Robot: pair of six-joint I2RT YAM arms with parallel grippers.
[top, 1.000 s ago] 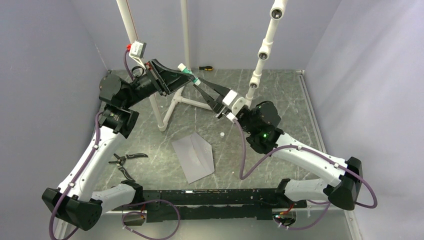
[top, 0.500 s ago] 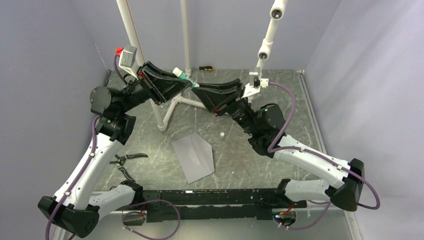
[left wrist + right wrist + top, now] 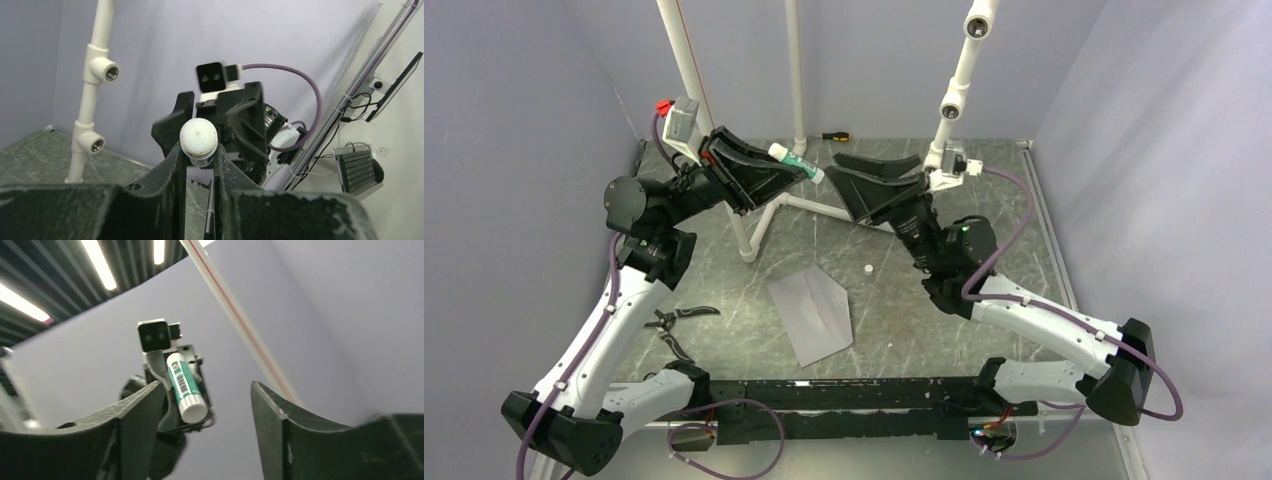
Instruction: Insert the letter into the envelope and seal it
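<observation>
The pale grey envelope [image 3: 810, 314] lies flat on the table in front of the arms, with its diagonal seams showing. The tan letter is not in view. My left gripper [image 3: 801, 172] is raised at the back and is shut on a green-and-white glue stick [image 3: 795, 161]. In the left wrist view the stick's white round end [image 3: 198, 138] sits between my fingertips [image 3: 199, 151]. My right gripper [image 3: 842, 184] is open and empty. It faces the stick from the right with a small gap. In the right wrist view the stick [image 3: 184, 386] shows between its spread jaws [image 3: 207, 392].
A small white cap [image 3: 867, 268] lies on the table right of the envelope. Black pliers [image 3: 678, 320] lie at the left. A screwdriver [image 3: 834, 135] lies at the back wall. A white pipe stand [image 3: 769, 205] rises behind the envelope.
My right gripper has turned, opened wide and drawn back to the right, off the tip of the glue stick. My left gripper has lifted slightly with the stick in it. The envelope has not moved.
</observation>
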